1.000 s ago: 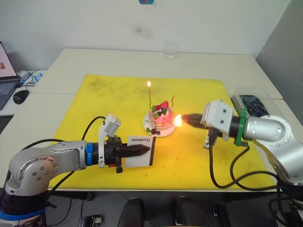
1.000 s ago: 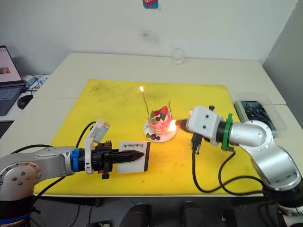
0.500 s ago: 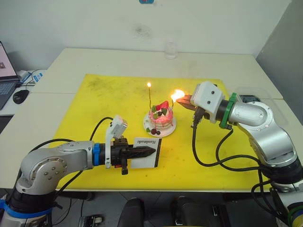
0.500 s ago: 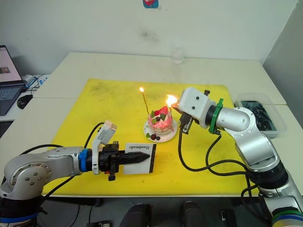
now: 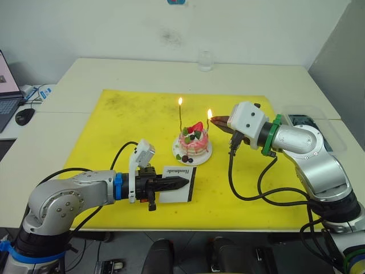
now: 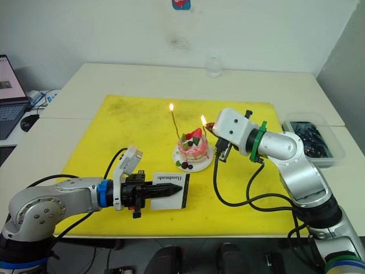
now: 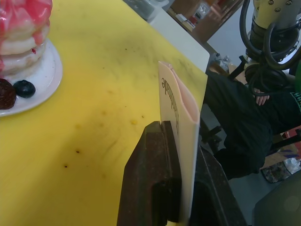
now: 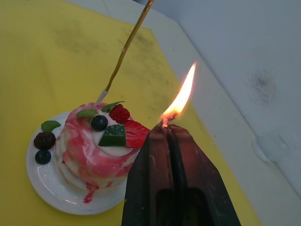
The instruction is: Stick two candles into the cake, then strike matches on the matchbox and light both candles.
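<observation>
Right hand [image 5: 215, 121] was clamped on a burning match [image 8: 165, 123], flame right at the tip of the second candle [image 5: 208, 127], just right of the cake [image 5: 193, 142]. First candle [image 5: 181, 117] was lit already. Left hand [image 5: 181, 182] was clamped on the matchbox [image 5: 178, 184], upright above the yellow mat [image 5: 125, 120], well short of the cake.

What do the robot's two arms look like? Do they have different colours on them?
Both arms are rounded silver metal with looping black cables and a white boxy camera block near the wrist. The left arm's tool has a blue ring behind it; the right arm's tool has a green ring. Each tool ends in two dark, pointed fingers.
</observation>
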You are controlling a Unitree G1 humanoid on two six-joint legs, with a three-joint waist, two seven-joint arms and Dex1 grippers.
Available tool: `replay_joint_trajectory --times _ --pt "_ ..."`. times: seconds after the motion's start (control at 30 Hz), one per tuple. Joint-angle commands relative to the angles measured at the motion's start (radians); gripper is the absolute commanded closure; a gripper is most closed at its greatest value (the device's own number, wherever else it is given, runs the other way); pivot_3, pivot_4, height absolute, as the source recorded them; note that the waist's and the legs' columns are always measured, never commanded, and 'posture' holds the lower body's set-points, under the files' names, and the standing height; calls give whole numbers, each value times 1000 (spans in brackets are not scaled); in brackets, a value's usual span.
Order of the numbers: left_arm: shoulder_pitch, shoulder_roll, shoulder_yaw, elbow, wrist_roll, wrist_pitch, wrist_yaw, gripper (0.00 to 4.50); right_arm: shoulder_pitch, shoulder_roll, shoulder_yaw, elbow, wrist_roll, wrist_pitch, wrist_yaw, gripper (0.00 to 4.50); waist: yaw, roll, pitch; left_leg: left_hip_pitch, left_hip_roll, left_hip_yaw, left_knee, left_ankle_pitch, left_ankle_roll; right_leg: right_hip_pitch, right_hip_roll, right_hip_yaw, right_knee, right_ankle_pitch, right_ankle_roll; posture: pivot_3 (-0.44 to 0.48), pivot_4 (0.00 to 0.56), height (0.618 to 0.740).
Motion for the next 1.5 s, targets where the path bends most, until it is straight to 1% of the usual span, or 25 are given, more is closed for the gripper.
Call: replay_joint_trajectory --times 0.03,0.4,1.5 --pt "-19 -5 7 -24 -7 -12 -2 4500 -4 -1 -9 -29 -5 -9 2 4455 0 0 0 0 0 0 0 0 0 0 0 0 0 0 0 0 150 740" --pt "-49 -16 -5 -12 -8 -1 6 4500 -10 0 -17 -24 -4 -5 1 4455 0 0 0 0 0 0 0 0 0 0 0 0 0 0 0 0 150 740" --pt "-66 -26 -31 4 7 -5 -9 4500 -11 1 -35 -57 7 26 -2 4455 0 0 0 0 0 0 0 0 0 0 0 0 0 0 0 0 150 740"
